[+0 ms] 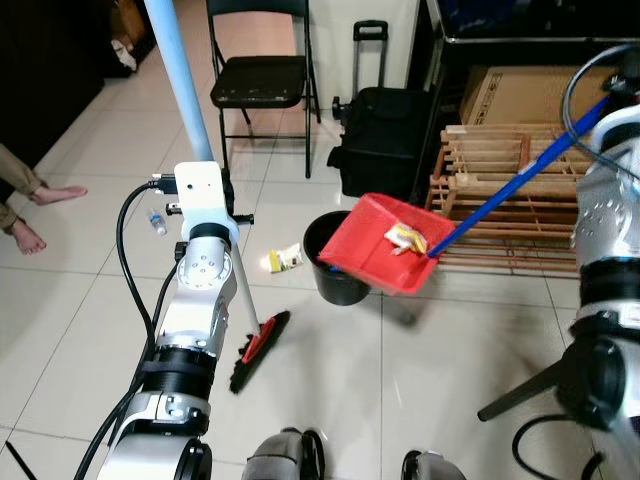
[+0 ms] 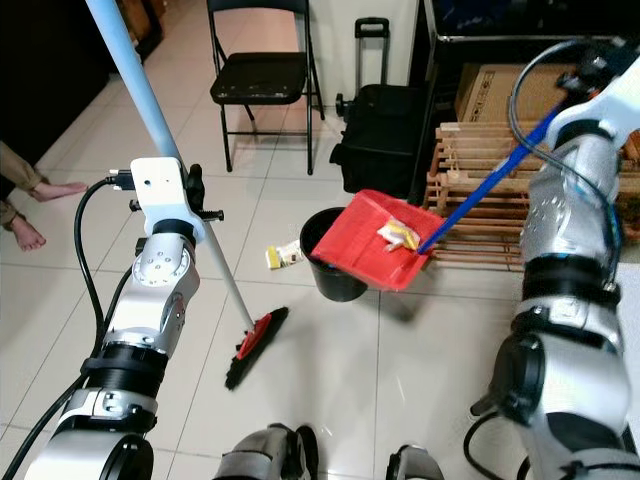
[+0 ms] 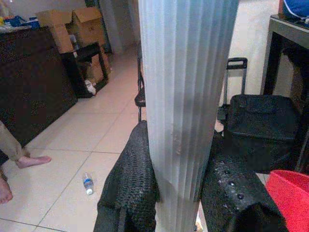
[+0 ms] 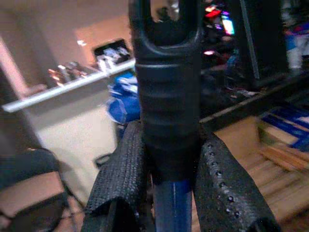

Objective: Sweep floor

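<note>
Around the one black bucket (image 1: 336,270) I count: one red dustpan (image 1: 385,245), one broom (image 1: 258,350), one folding chair (image 1: 262,75), one suitcase (image 1: 380,135), one water bottle (image 1: 156,221), two bare feet (image 1: 58,193).

A black folding chair (image 1: 258,80) and black suitcase (image 1: 380,140) stand by the wall, a wooden rack (image 1: 500,195) beside them, a person's bare feet (image 1: 40,215) nearby.

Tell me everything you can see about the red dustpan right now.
The red dustpan looks like plastic, a shallow tray with raised walls on a long blue handle. It is lifted off the floor and tilted over the black bucket, open lip toward it. Yellow-and-white litter lies inside near the handle. The right gripper is shut on the handle's black end grip.
</note>
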Robot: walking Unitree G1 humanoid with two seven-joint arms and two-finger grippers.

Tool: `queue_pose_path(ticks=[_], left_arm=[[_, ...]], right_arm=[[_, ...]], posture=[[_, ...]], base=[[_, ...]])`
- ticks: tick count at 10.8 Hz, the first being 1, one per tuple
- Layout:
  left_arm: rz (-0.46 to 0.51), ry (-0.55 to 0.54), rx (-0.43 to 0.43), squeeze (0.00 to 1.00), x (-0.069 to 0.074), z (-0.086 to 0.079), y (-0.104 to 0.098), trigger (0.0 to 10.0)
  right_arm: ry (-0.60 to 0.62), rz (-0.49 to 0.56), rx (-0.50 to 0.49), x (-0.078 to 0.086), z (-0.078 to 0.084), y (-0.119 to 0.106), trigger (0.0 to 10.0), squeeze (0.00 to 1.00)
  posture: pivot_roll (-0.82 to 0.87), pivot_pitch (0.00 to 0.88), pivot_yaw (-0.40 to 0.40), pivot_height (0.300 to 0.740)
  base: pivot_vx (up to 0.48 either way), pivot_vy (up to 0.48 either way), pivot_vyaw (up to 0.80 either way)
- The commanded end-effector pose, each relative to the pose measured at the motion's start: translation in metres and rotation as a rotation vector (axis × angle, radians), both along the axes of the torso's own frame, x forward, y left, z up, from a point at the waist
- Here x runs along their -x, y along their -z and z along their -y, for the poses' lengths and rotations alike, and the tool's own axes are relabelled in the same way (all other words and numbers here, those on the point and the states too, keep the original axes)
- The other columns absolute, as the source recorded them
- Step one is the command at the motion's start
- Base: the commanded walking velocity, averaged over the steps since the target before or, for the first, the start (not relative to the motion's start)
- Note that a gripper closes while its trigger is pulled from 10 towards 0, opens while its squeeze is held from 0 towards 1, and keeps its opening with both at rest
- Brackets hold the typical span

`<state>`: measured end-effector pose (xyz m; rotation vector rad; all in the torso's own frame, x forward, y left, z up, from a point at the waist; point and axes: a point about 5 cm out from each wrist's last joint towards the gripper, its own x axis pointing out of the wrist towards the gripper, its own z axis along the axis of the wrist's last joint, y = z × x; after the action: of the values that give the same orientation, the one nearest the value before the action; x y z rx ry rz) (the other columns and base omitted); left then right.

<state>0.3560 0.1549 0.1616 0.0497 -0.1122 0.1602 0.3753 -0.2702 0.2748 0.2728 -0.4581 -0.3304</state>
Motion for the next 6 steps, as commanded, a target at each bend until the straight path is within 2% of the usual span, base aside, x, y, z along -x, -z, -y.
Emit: queue_pose_path(ticks=[1,4,6], left_arm=[[0.055,-0.01,-0.026,0.0,-0.003,-0.002,-0.012,10.0],[0.058,-0.01,-0.025,0.0,-0.002,-0.002,-0.013,10.0],[0.059,-0.011,-0.025,0.0,-0.002,-0.002,-0.013,10.0]], right_arm=[[-0.065,0.135,-0.008,0.005,-0.008,-0.022,10.0,0.0],[-0.142,0.243,-0.043,0.011,-0.024,-0.028,10.0,0.0],[-0.145,0.244,-0.048,0.013,-0.026,-0.026,10.0,0.0]], posture=[[0.0,0.066,0.115,0.74],[0.0,0.065,0.113,0.74],[0.0,0.065,0.113,0.74]], base=[[0.0,0.0,0.0],[0.0,0.0,0.0],[0.0,0.0,0.0]])
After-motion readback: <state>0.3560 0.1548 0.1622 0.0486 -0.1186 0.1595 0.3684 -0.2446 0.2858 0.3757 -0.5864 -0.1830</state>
